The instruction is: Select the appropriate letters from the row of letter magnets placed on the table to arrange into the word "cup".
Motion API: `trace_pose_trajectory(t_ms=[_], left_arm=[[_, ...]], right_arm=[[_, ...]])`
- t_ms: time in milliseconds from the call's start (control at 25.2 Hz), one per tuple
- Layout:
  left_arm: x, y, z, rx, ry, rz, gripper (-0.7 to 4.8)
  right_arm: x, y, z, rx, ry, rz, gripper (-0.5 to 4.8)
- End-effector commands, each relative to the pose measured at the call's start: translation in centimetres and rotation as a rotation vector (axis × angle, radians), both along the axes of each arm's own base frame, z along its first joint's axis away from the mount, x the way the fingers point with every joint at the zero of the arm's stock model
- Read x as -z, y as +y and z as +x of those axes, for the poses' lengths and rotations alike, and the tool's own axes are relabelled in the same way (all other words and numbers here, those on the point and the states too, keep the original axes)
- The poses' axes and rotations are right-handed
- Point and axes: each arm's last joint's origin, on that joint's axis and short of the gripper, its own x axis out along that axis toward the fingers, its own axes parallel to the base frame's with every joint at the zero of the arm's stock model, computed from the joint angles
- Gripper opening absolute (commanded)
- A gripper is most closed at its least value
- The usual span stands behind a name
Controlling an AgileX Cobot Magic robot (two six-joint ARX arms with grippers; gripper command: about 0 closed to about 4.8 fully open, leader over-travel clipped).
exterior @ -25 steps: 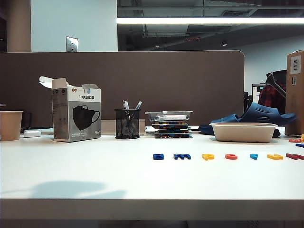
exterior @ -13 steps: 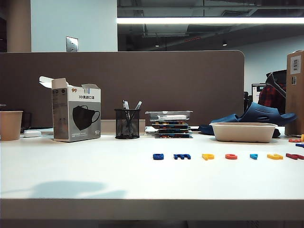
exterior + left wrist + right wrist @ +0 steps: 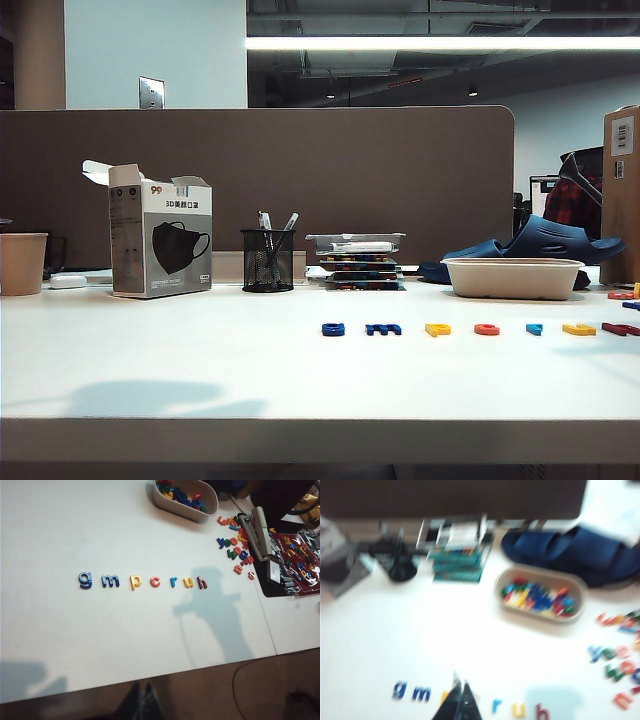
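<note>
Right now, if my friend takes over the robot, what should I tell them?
Left gripper: shut, holding nothing, hanging off the front of the table.
Right gripper: shut, empty, above the row of letters; that picture is blurred.
The row reads g m p c r u h: yellow p, red c, yellow u.
Done: nothing, no letter picked.
Left: pick c, u, p and line them up as "cup".

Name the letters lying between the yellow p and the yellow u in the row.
In the left wrist view, a red c and a small light-blue r lie between the yellow p and the yellow u, each apart from its neighbours.
</note>
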Motion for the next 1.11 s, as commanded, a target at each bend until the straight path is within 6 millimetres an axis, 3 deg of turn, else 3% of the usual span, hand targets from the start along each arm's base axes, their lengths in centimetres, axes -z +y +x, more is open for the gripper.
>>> trace_pose_trajectory(t_ms=[40, 318, 397, 715, 1113], left_arm=[[-0.2, 0.1, 0.0, -0.002, -0.009, -0.003, -0.05], [-0.2, 0.1, 0.0, -0.002, -0.009, -0.002, -0.05], [-0.2, 0.1, 0.0, -0.002, -0.009, -0.002, -0.05], [-0.1, -0.1, 0.0, -0.002, -0.007, 0.003, -0.05], [-0.1, -0.1, 0.0, -0.002, -0.007, 0.002, -0.05]], right_arm=[[0.6, 0.9, 1.6, -0.022, 0.074, -0.003, 0.04], [3.4, 2.6, 5.7, -0.036, 0.272, -0.024, 0.66], [5.4, 3.3, 7.6, -0.042, 0.391, -0.047, 0.81], [10.8, 5.1, 11.2, -0.056, 0.617, -0.09, 1.86], [14.8, 6.8, 13.4, -0.071, 0.729, -0.131, 1.9]])
